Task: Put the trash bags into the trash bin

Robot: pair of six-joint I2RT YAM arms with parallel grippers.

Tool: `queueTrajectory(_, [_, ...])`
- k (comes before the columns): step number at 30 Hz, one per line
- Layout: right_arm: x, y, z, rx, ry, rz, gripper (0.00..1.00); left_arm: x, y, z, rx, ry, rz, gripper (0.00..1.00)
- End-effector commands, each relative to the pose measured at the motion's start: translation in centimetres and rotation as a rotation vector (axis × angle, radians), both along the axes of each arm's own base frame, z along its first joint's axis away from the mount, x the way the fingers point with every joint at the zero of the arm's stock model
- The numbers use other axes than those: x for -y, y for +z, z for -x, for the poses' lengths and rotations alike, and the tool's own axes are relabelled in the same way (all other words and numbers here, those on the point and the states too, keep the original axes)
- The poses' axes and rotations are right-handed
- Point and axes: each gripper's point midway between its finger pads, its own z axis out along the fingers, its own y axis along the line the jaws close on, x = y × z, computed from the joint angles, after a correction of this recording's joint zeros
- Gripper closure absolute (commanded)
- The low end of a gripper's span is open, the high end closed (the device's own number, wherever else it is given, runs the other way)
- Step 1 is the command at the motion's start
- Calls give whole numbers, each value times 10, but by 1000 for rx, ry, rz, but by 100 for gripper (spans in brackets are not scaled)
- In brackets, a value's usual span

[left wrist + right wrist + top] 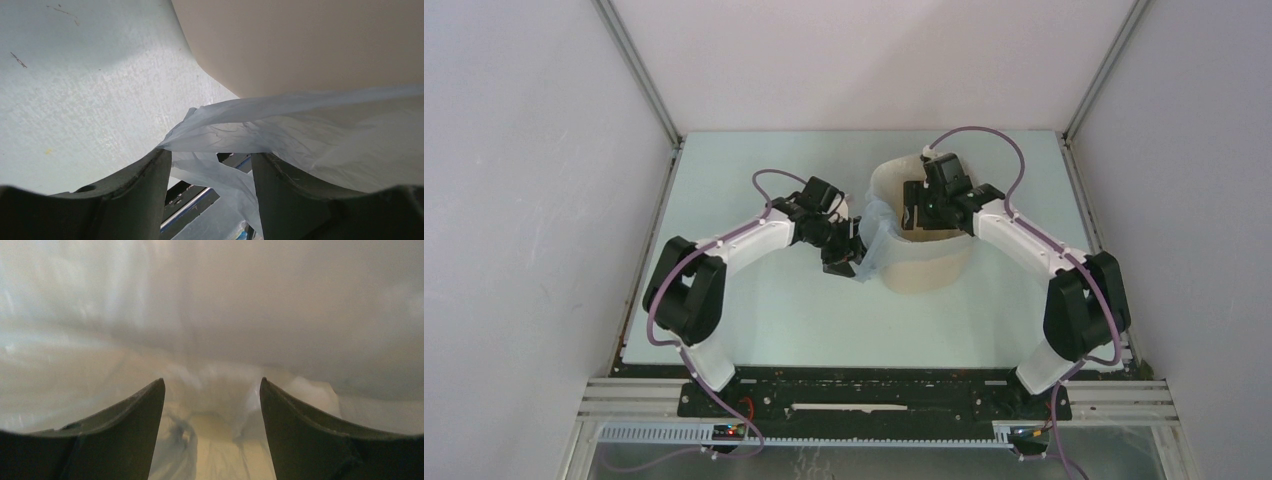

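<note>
left gripper (pixel 210 152) first: its two dark fingers (pixel 135 200) stand wide apart, and a taut edge of the thin translucent pale-blue plastic bag (pixel 300 135) runs straight across the gap between them. the film touches the inner tip of the left-hand finger, but nothing is pinched. more of the sheet hangs down crumpled behind the gap.

just beyond the fingers rises the smooth wall of the cream-beige plastic wastebasket (pixel 310 45), standing upright on the pale green table top (pixel 90 90).

from above, the left gripper (pixel 842 255) sits low beside the left wall of the wastebasket (pixel 929 268), with the bag (pixel 876 235) draped over that side of the rim and pulled outward toward it.

over to the right gripper (pixel 212 382) - jaws parted here too, nothing between them. its wrist view is all blurred pale film (pixel 210 315) close around the fingers, with a cream surface showing through below. the overhead view puts the right gripper (pixel 921 215) pointing down into the mouth of the wastebasket.

so the bag is partly inside, partly spilling over the left rim - not fully in.
</note>
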Motion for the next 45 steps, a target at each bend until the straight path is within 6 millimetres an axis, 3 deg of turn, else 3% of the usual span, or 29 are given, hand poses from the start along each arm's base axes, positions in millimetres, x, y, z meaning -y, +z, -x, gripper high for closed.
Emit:
queueTrajectory(1, [-10, -22, -1, -43, 14, -15, 22, 12, 19, -10, 51, -29, 43, 35])
queueTrajectory(7, [-16, -48, -7, -108, -27, 12, 22, 13, 21, -14, 54, -27, 36, 34])
queueTrajectory(15, [-15, -87, 8, -230, -25, 83, 21, 16, 22, -17, 58, -29, 39, 34])
queueTrajectory(19, [-17, -76, 12, -219, -10, 78, 21, 19, 21, -18, 49, -33, 45, 33])
queueTrajectory(24, [-17, -34, 4, -134, -30, 38, 19, 24, 17, -18, 42, -45, 49, 32])
queueTrajectory(26, [-12, -34, 4, -136, -49, 41, 19, 26, 14, -16, 35, -51, 48, 32])
queueTrajectory(33, [-13, -89, 6, -246, -33, 61, 15, 38, 11, -15, 17, -35, 76, 28])
queueTrajectory(36, [-13, -102, 6, -273, -31, 63, 15, 38, 14, -16, 34, -34, 75, 25])
queueTrajectory(40, [-10, -87, 5, -259, -61, 37, 15, 35, 18, -14, 55, -35, 75, 23])
queueTrajectory(45, [-14, -37, 6, -190, -56, -38, 15, 28, 21, -9, 98, -50, 65, 22])
